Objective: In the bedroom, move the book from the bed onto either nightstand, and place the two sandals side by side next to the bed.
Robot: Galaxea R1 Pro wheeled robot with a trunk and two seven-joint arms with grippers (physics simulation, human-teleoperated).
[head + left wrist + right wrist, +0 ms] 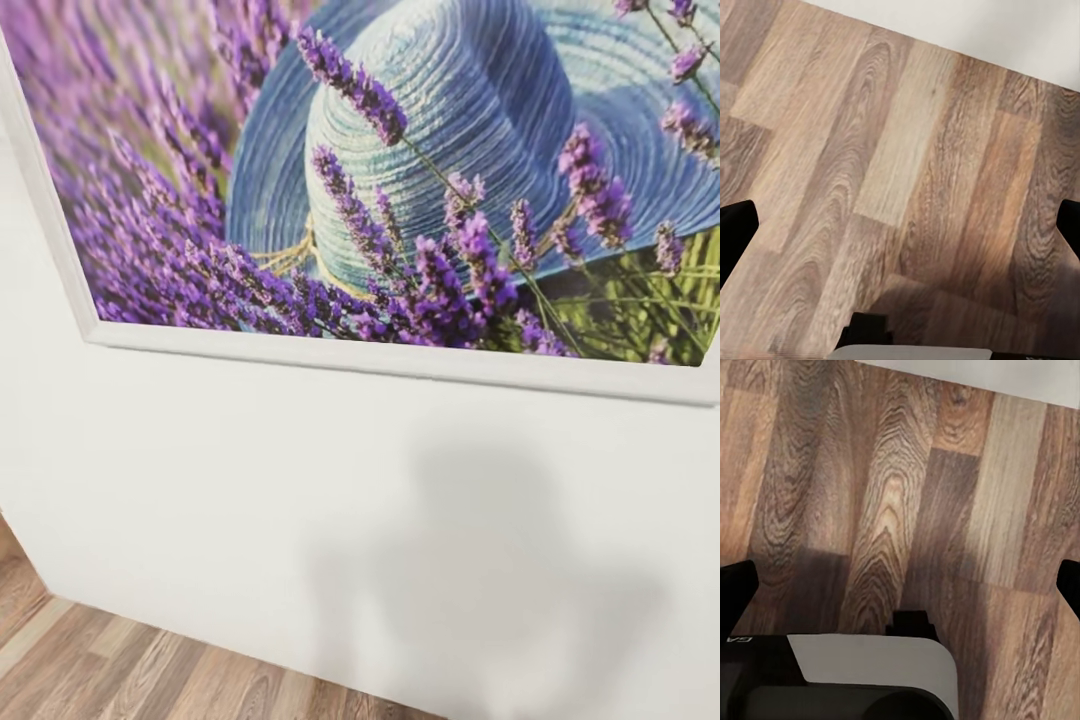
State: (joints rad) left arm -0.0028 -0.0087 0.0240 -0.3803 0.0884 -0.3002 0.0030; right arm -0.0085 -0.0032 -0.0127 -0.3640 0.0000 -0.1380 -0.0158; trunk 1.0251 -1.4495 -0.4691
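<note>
White wall [250, 480] spans the head view, carrying a white-framed picture [400, 180] of purple lavender and a blue woven hat. A soft grey shadow [480, 580] falls on the wall toward 5 o'clock, and a wedge of wood-plank floor [110, 670] shows at 7 o'clock. In the left wrist view the left gripper [900, 225] hangs over bare planks, its dark fingertips [735, 229] spread wide at 9 and 3 o'clock with nothing between them; pale wall base runs along 1 o'clock. In the right wrist view the right gripper [900, 585] is likewise spread and empty above darker planks, with part of the robot's body [870, 675] at 6 o'clock. Book, bed, nightstand and sandals lie outside these views.
</note>
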